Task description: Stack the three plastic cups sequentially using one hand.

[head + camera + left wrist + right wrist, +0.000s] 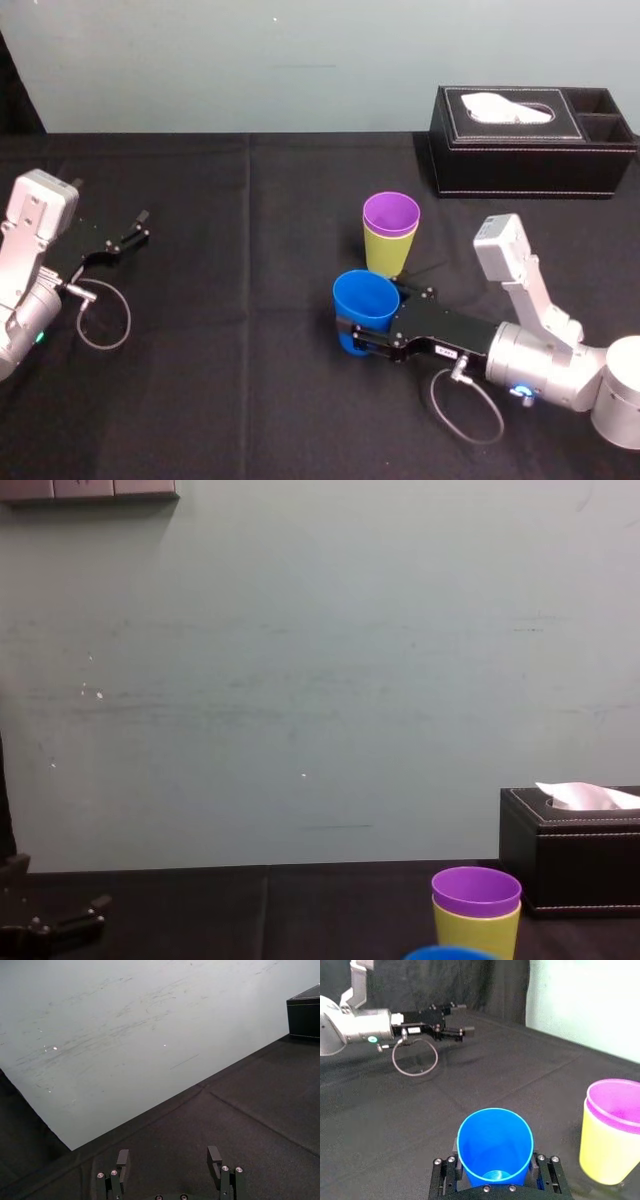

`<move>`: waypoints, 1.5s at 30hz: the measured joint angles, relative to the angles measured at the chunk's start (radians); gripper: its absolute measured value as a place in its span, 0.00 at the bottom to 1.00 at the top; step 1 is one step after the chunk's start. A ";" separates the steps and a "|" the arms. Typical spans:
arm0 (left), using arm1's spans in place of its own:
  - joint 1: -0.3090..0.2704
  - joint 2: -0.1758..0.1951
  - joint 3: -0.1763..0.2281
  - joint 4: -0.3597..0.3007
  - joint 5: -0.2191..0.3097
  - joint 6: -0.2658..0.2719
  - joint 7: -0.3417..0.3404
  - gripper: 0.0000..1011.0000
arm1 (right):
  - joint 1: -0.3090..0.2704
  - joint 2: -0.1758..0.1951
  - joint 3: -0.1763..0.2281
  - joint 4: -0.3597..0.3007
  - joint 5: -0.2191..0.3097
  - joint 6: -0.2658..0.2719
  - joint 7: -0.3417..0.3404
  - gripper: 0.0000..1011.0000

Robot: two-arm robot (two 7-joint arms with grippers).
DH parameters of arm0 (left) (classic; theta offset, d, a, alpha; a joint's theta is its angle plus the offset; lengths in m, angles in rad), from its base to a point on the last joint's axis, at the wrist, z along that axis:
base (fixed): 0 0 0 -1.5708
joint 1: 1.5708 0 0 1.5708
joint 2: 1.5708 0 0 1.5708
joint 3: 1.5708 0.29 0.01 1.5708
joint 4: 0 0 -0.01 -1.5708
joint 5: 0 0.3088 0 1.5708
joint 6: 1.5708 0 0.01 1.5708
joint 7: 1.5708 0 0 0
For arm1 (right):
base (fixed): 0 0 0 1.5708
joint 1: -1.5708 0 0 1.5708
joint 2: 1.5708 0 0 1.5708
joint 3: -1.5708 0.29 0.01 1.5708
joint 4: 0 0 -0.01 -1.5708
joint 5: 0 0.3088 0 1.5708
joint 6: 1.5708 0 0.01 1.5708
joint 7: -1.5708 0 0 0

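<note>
Blue cup [495,1145] sat upright between the fingers of the right gripper [494,1176], which were clamped on its lower wall from both sides. Whether its base rested on the black table [250,400] or hung just above it, I could not tell. Ahead of the fingertips and off to one side, near but apart, stood the purple cup [391,214], nested in the yellow-green cup [384,255].

The risk I judged: carried across too low, the blue cup's base would strike the purple rim and knock the light stack over – or a tilted cup would jam instead of seating.

The right arm reached in low, wrist roughly level. Well away from it the left gripper [168,1157] hung idle over bare cloth, fingers apart.
</note>
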 joint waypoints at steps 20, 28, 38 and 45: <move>0.000 0.000 0.000 0.000 0.000 0.000 0.000 1.00 | 0.087 0.025 0.068 -0.119 0.094 0.151 -0.070 0.72; 0.000 0.000 0.000 0.000 0.000 0.000 0.000 1.00 | 0.130 -0.003 0.076 -0.089 0.124 0.166 -0.111 0.72; 0.000 0.000 0.000 0.000 0.000 0.000 0.000 1.00 | 0.165 -0.025 0.076 -0.033 0.129 0.147 -0.132 0.72; 0.000 0.000 0.000 0.000 0.000 0.000 0.000 1.00 | 0.185 -0.033 0.072 0.012 0.120 0.136 -0.132 0.72</move>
